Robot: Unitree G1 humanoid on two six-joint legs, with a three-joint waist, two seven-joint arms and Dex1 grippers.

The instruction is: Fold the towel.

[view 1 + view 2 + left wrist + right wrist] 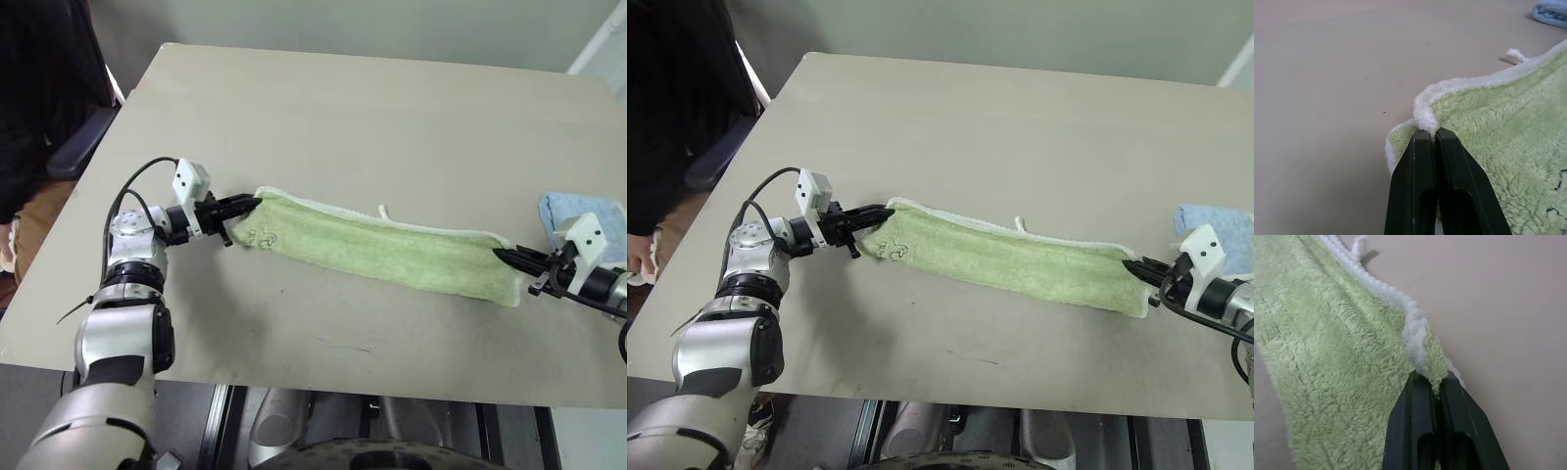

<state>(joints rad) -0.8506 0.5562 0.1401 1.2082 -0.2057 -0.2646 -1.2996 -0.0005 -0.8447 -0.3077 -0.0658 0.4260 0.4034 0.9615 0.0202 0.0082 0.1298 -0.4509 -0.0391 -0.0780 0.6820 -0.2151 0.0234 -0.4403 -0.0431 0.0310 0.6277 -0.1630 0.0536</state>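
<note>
The light green towel (pixel 382 247) lies as a long folded strip across the table, its white edging along the far side and a small white loop (pixel 385 211) poking out. My left gripper (pixel 257 203) is shut on the towel's left far corner; in the left wrist view the white edge (pixel 1425 115) bunches between the black fingers (pixel 1413 186). At the other end my right gripper (pixel 497 254) is shut on the right far corner, the edging (pixel 1418 340) pinched between its fingers (pixel 1410 426).
A smaller light blue towel (pixel 588 213) lies folded near the table's right edge, just behind my right wrist. A person in dark clothing (pixel 39 98) sits at the left of the beige table (pixel 343 108). The table's front edge (pixel 294 382) runs close below the towel.
</note>
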